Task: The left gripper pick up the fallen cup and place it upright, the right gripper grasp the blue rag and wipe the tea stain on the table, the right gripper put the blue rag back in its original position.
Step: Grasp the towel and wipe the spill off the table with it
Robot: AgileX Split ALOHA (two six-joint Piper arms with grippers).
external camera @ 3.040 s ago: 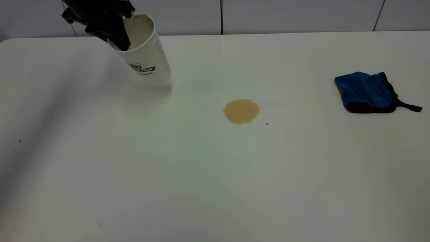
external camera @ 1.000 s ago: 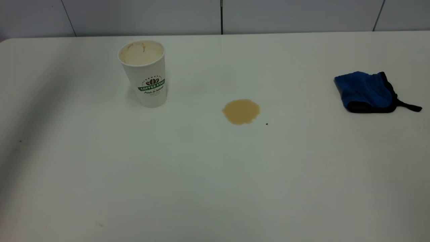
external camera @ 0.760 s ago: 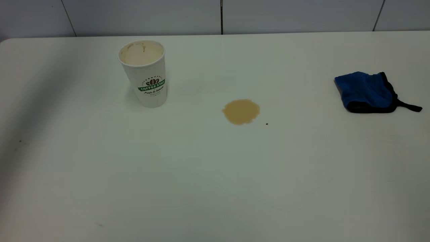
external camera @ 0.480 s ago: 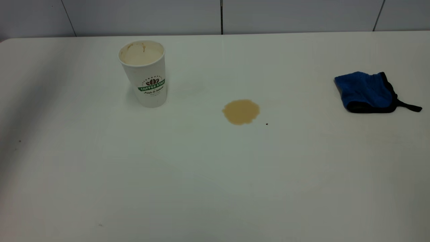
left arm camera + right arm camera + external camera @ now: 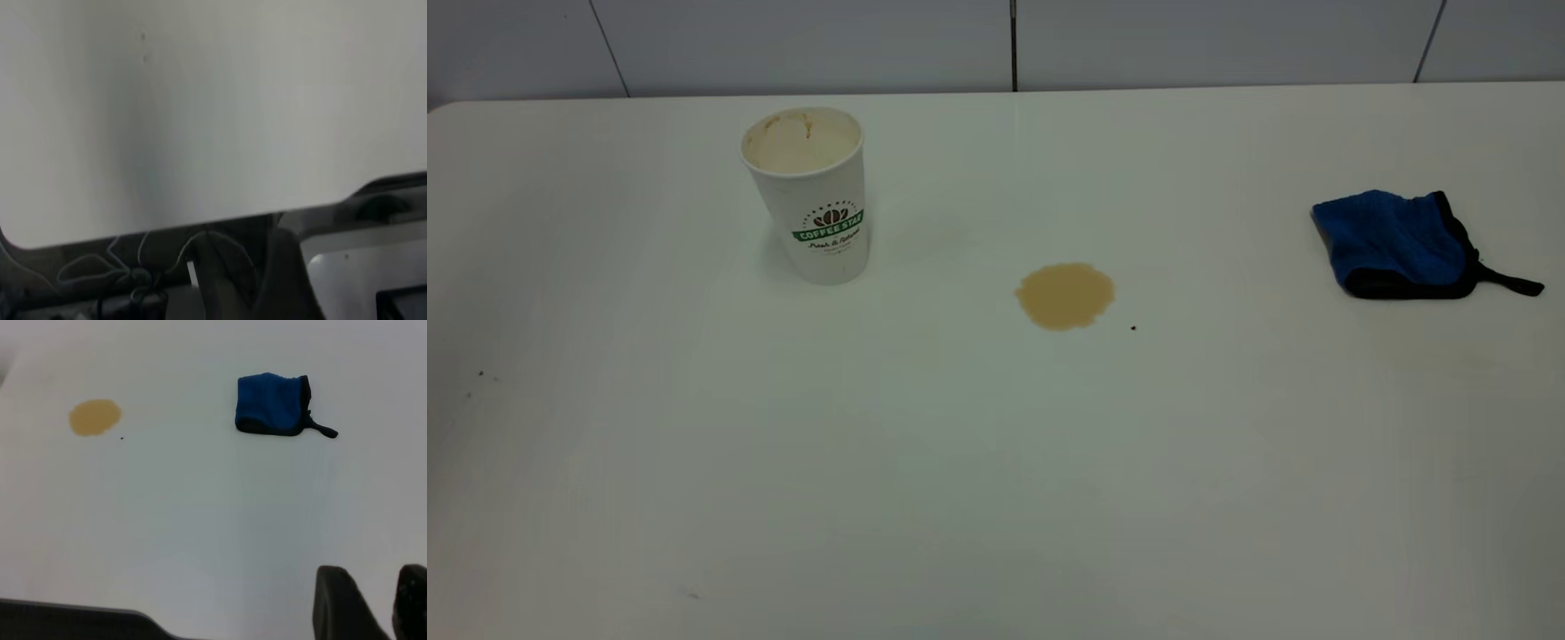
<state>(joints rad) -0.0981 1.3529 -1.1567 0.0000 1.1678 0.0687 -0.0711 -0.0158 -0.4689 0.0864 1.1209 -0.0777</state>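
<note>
The white paper cup (image 5: 809,200) with its green banner stands upright at the back left of the table (image 5: 960,498), and nothing touches it. The light-brown tea stain (image 5: 1064,295) lies near the table's middle; it also shows as a tea stain (image 5: 95,417) in the right wrist view. The folded blue rag (image 5: 1396,240) lies at the right and shows as a blue rag (image 5: 272,403) in the right wrist view. My right gripper (image 5: 380,577) hovers open and empty, well short of the rag. My left gripper (image 5: 287,280) is only a blurred dark shape past the table's edge.
A tiny dark speck (image 5: 1133,328) sits just right of the stain. A grey tiled wall (image 5: 1014,44) runs behind the table. In the left wrist view, cables (image 5: 120,267) hang below the table's rounded corner.
Three seconds ago my left gripper held the tilted cup by its rim. The cup now stands upright on its own and that gripper has left the exterior view. Rag and stain are unmoved.
</note>
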